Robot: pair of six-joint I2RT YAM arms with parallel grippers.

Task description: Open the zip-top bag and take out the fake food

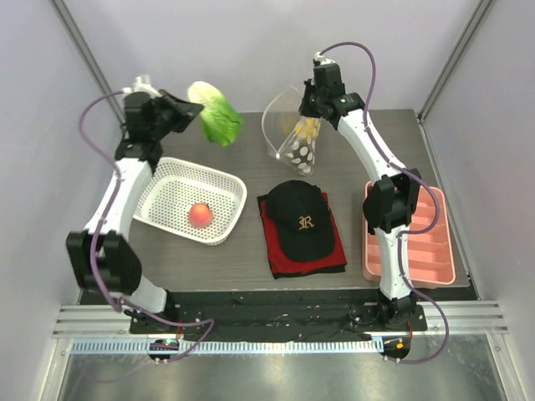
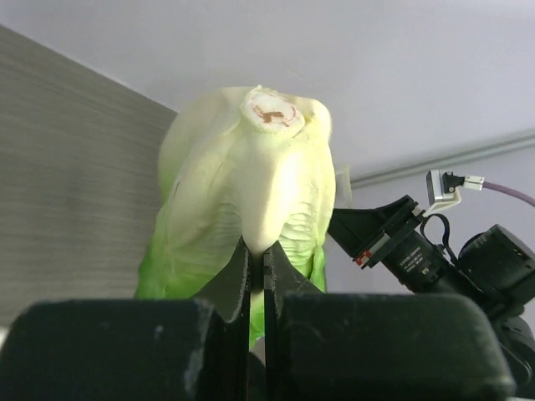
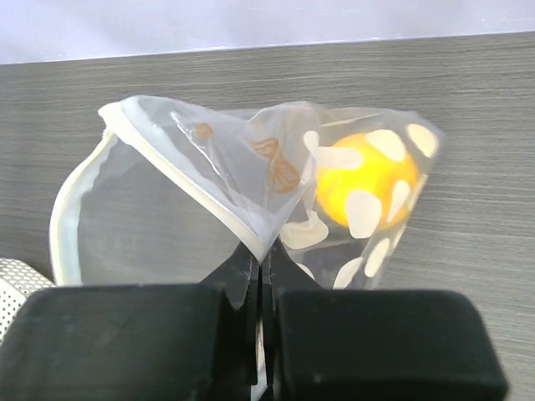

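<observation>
L tool [image 1: 192, 111] is clamped on the pale stem end of the leafy green veg [image 1: 219, 119], which is held up in the air at the far-left of the desk [image 1: 242, 261], behind the white mesh basket [image 1: 155, 194]. Peach [image 1: 200, 215] already lies in the basket. Mid-desk: black cap [image 1: 301, 219] on red cloth [image 1: 276, 257], not involved. R tool [image 1: 306, 107] is pinched tight on the rim of the zip-top bag [image 1: 294, 138], lifting it w/ mouth gaping. Can't tell if the bag's bottom touches the desk. Yellow citrus [image 3: 368, 180] sits low inside the bag. No brown ball visible. Pink tray [image 1: 439, 251] at far right.

My read: bag's open and emptying is partway, w/ veg out but not set down. Next: L moves veg over the basket, lowers, parts jaws, then goes into the bag mouth for the citrus. R should hold the rim up and the mouth wide.
</observation>
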